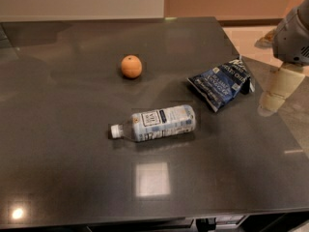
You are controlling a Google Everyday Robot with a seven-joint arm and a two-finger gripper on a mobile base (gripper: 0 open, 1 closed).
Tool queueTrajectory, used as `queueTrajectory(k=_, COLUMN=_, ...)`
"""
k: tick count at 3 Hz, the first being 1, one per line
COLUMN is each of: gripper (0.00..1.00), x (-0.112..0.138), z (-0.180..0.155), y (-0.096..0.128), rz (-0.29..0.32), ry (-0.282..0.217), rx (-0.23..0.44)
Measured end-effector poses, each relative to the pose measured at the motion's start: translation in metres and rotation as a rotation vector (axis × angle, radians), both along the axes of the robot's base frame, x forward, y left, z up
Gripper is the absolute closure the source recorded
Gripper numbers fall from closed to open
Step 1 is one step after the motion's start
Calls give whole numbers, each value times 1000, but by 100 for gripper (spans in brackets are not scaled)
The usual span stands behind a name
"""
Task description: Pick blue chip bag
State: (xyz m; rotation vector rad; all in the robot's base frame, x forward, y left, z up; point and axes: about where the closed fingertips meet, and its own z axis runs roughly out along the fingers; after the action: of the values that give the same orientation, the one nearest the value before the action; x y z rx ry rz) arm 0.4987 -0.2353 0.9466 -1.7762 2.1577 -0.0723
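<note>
The blue chip bag [219,83] is a dark navy crinkly bag with white lettering. It lies flat on the dark table [72,178] at the right, near the right edge. My gripper [276,92] hangs at the far right of the view, cream-coloured under a grey arm housing [293,35]. It is just right of the bag, past the table's right edge, and apart from the bag. It holds nothing that I can see.
A clear plastic bottle [157,123] with a pale label lies on its side in the middle of the table, cap to the left. An orange [131,66] sits farther back. The table's right edge runs diagonally beside the bag.
</note>
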Motion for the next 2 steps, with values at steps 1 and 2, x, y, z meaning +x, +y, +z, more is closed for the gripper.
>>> queueTrajectory(k=1, gripper=0, x=34, z=-17, y=-9, rz=28, ry=-6, rx=17)
queueTrajectory(k=2, gripper=0, x=67, z=-35, y=-12, rz=52, ry=11, rx=29)
